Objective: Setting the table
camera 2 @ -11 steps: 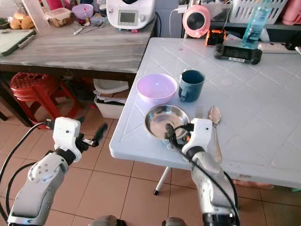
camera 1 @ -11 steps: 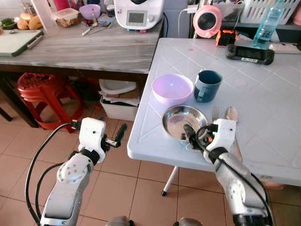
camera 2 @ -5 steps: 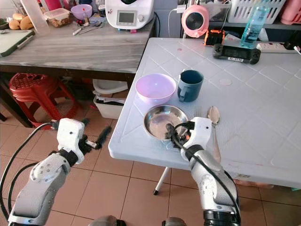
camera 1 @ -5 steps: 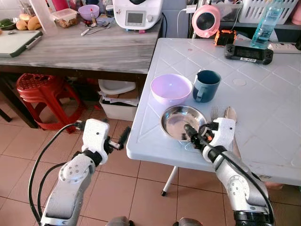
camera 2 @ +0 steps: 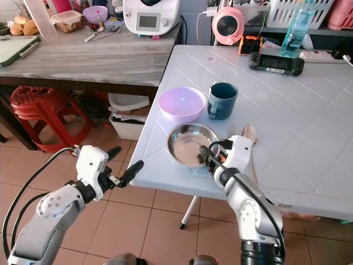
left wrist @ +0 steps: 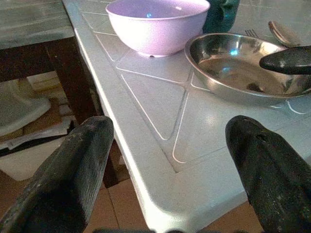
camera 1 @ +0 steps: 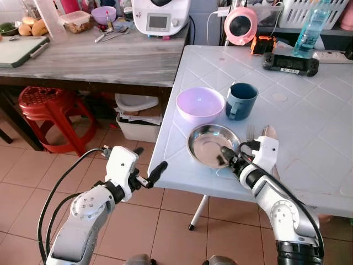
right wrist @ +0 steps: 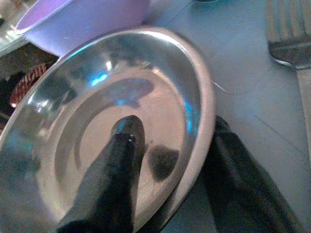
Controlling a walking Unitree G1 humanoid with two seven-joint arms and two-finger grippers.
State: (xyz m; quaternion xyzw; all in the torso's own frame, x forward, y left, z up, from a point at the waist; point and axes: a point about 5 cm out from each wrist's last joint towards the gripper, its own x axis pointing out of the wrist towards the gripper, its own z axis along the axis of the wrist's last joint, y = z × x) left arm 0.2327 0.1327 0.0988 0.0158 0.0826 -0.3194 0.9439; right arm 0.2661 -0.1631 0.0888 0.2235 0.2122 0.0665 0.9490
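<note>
A steel plate (camera 1: 208, 144) lies near the front edge of the white table (camera 1: 314, 116), with a purple bowl (camera 1: 199, 103) and a dark teal mug (camera 1: 241, 100) just behind it. A fork (camera 1: 251, 132) and a spoon (camera 1: 271, 132) lie to its right. My right gripper (camera 1: 227, 160) straddles the plate's near rim: one finger (right wrist: 116, 160) rests inside the plate (right wrist: 92, 111), the other under the rim. My left gripper (camera 1: 151, 157) hovers open beside the table's front left corner, with nothing between its fingers (left wrist: 73, 170).
A wooden counter (camera 1: 99, 55) with kitchen items stands to the left, with a red stool (camera 1: 47, 105) and a white bin (camera 1: 138, 118) under it. At the table's far end are a pink fan (camera 1: 241, 25), a game controller (camera 1: 291, 62) and a bottle (camera 1: 310, 27).
My left gripper has swung right, closer to the table's front left corner. The right gripper stays at the plate's rim.
</note>
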